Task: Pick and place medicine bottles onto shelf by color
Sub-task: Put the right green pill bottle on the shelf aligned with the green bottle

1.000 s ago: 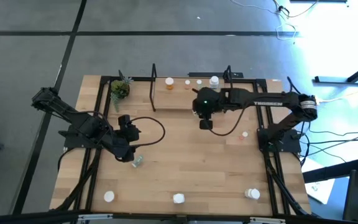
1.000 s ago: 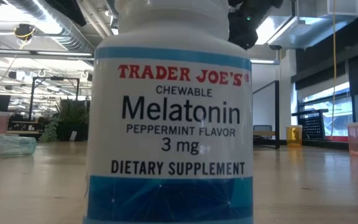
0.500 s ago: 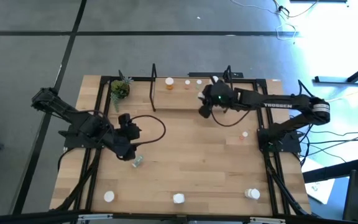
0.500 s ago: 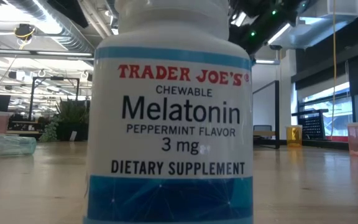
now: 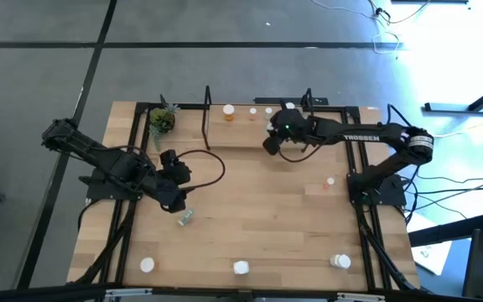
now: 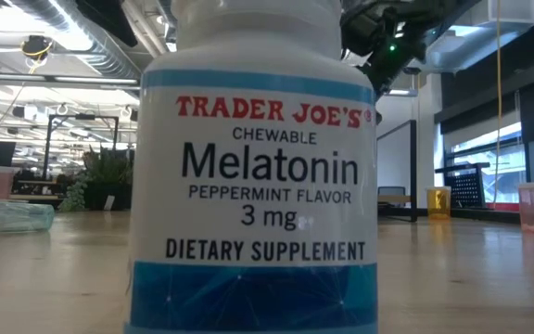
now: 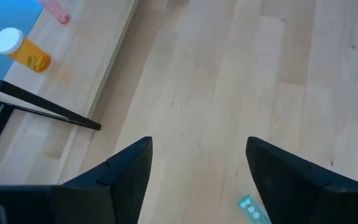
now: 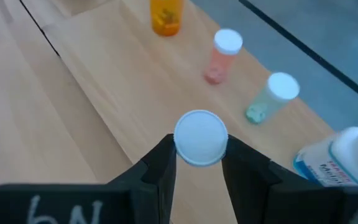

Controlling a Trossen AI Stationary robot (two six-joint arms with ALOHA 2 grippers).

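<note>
My right gripper (image 8: 200,163) hangs over the near edge of the light-wood shelf (image 5: 250,127), shut on a white-capped medicine bottle (image 8: 200,138). On the shelf stand an orange bottle (image 8: 166,15), a pink one (image 8: 222,56), a pale green one (image 8: 272,96) and a white one with a blue label (image 8: 340,158). My left gripper (image 5: 174,200) is open above the table's left middle. A pale green bottle (image 5: 184,218) lies on its side just nearer than it, touching neither finger. My right gripper pinches the bottle between its two fingers (image 8: 160,163), just under the white cap (image 8: 200,127). The cap faces the wrist camera and hides the body and the bottle's lower end. The fingers slant down from the table's right toward the shelf.
A big white Melatonin bottle (image 6: 253,167) stands at the near edge, with two more white bottles (image 5: 147,265) (image 5: 340,262) beside it. A small pink bottle (image 5: 329,181) sits right of centre. A potted plant (image 5: 162,120) stands left of the shelf's black upright (image 5: 206,117).
My right gripper has carried the bottle toward the far edge and slightly down, from just short of the shelf to its near edge, rolling its wrist on the way. It has stayed shut on the bottle.
</note>
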